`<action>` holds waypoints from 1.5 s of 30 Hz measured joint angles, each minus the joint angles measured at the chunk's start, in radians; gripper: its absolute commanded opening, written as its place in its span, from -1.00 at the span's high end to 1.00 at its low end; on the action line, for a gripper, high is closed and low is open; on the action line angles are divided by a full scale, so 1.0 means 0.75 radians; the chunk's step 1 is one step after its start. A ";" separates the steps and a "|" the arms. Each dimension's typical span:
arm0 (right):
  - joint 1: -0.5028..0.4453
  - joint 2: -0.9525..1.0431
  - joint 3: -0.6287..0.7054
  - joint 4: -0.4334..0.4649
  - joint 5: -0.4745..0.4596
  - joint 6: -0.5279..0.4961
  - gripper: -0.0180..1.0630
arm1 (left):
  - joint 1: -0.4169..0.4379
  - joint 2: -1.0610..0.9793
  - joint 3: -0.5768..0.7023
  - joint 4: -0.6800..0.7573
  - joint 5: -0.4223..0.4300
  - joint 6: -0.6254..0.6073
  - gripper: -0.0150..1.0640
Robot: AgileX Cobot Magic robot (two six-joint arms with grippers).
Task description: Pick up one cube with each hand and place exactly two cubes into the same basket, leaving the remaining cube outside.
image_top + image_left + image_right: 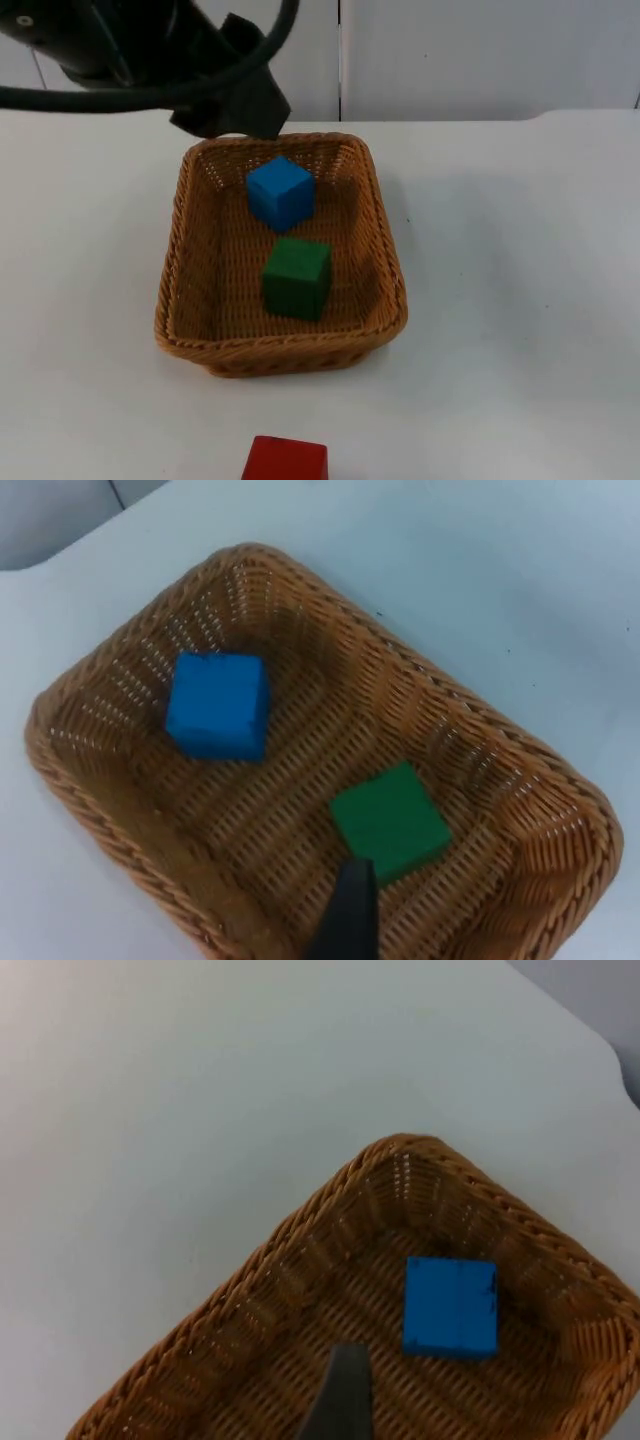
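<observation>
Whether the fingers are apart or together cannot be told for either gripper: one black fingertip (348, 918) of the left gripper (234, 108) is showing over the basket (280, 356), and nothing is sitting between or against it. In the top view the left gripper is hanging above the basket's far rim, towards its far left corner, clear of the weave. The right gripper (343, 1405) is out of the top view, its own wrist view showing its fingertip in front of the weave at the end where the blue cube (280, 192) is lying.

The basket is sitting near the middle of the table (500, 300), its far end towards the partition wall (480, 55). Two cubes are resting on its floor. The blue cube is lying at the far end, near the far wall. The green cube (297, 277) is lying closer to the near wall, just beside the blue one, with a small gap between them. Both are sitting flat, each turned a little against the basket's sides.

The red cube (285, 461) is lying outside the basket, on the table's near edge, well apart from the near rim.
</observation>
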 measured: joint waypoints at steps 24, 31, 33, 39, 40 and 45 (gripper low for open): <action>0.000 -0.302 0.718 0.039 -0.415 -0.037 -0.36 | 0.000 -0.168 0.211 0.144 -0.063 -0.226 -0.42; 0.000 -0.465 0.947 0.039 -0.527 -0.062 -0.36 | 0.000 -0.254 0.214 0.133 -0.007 -0.229 -0.42; 0.000 -0.490 0.990 0.039 -0.550 -0.065 -0.36 | 0.000 -0.278 0.214 0.132 0.001 -0.229 -0.42; 0.000 -0.643 1.190 0.039 -0.695 -0.066 -0.36 | 0.000 -0.439 0.214 0.130 0.037 -0.243 -0.42; 0.000 -0.673 1.231 0.039 -0.722 -0.067 -0.36 | 0.000 -0.472 0.214 0.129 0.039 -0.249 -0.42; 0.000 -0.791 1.386 0.039 -0.799 -0.069 -0.36 | 0.000 -0.588 0.214 0.127 0.092 -0.254 -0.42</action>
